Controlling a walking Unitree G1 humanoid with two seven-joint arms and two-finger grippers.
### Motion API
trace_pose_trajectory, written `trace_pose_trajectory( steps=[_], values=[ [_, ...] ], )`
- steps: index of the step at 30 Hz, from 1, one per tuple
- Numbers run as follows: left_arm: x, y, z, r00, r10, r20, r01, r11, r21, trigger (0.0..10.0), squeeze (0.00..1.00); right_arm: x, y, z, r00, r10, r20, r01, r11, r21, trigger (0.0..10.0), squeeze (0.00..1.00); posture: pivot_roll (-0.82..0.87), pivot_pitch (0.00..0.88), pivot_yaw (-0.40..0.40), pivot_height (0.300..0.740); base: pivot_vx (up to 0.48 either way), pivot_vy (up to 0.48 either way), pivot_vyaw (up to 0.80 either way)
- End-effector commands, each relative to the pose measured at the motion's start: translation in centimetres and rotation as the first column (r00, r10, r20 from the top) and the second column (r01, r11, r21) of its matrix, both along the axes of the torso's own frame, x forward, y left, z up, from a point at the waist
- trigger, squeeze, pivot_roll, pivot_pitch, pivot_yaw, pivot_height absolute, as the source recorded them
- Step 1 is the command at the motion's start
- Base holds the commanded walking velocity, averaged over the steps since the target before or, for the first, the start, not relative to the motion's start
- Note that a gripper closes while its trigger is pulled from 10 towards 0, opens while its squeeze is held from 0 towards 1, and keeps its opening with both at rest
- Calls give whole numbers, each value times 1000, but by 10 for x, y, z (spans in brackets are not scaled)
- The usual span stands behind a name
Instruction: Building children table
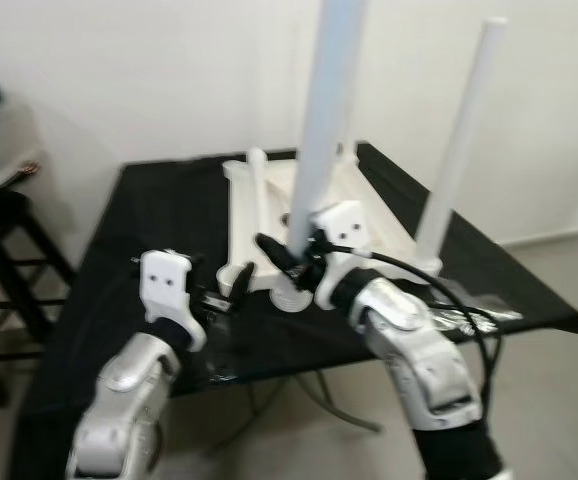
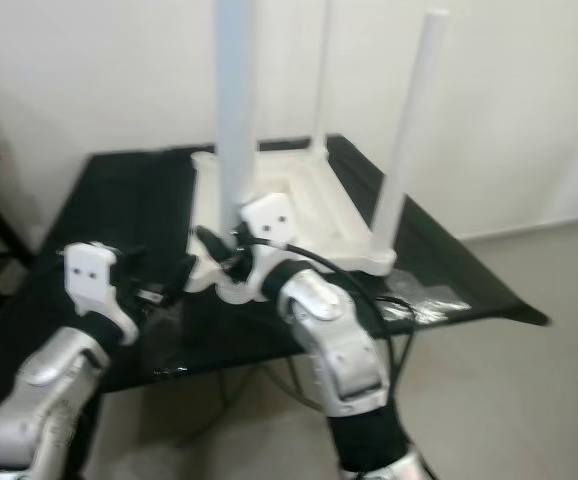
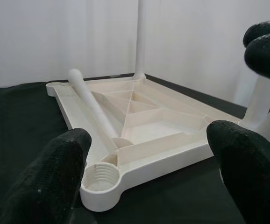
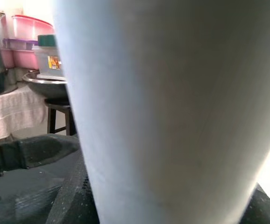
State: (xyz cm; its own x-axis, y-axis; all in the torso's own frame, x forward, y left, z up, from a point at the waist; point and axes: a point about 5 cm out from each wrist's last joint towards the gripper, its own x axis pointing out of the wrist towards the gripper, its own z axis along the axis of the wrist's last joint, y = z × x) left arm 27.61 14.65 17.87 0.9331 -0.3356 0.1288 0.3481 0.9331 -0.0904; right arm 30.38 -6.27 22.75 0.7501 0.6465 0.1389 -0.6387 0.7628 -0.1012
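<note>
Left eye view | black table by white wall | left hand released | right hand grasping leg

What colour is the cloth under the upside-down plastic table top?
Black cloth, clearest in the left eye view, under the white plastic table top.

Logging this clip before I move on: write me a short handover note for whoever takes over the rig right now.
Right gripper: closed around the near upright leg low down, in front of the tabletop's near edge.
Left gripper: open, holding nothing, facing the empty threaded socket at the tabletop's near-left corner.
The white tabletop lies upside down on the black table.
Done: two legs stand in their sockets; the held one is not yet in a socket.
Left: screw the held leg into the near-left socket; the fourth leg lies loose across the tabletop; stand it in the far-left socket and screw it in.
</note>
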Motion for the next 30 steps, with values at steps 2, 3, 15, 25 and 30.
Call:
trace_pose_trajectory(
  steps=[2, 3, 15, 25, 30],
  values=[
    [-3, 7, -1, 1000, 25, 5, -25, 1000, 12, 10000, 0, -3, 3, 1, 1000, 20, 12, -20, 1000, -7, 10000, 0, -66, 1, 10, 740, 0, 0, 0],
    [-3, 7, -1, 1000, 25, 5, -25, 1000, 12, 10000, 0, -3, 3, 1, 1000, 20, 12, -20, 1000, -7, 10000, 0, -66, 1, 10, 740, 0, 0, 0],
    [-6, 13, -4, 999, 48, 3, -47, 999, -5, 10000, 0, -5, 8, -3, 998, 57, 7, -57, 998, -22, 10000, 0, -61, 14, 10, 740, 268, 0, 0],
    [-4, 10, -3, 999, 39, 5, -39, 999, -8, 10000, 0, -7, 10, -2, 996, 83, 11, -83, 996, -26, 10000, 0, -63, 16, 10, 740, 302, 0, 0],
    [-3, 7, -2, 999, 31, 7, -31, 999, -20, 10000, 0, -9, 11, -1, 993, 113, 14, -113, 993, -32, 10000, 0, -67, 19, 7, 740, 296, 0, 0]
  ],
)
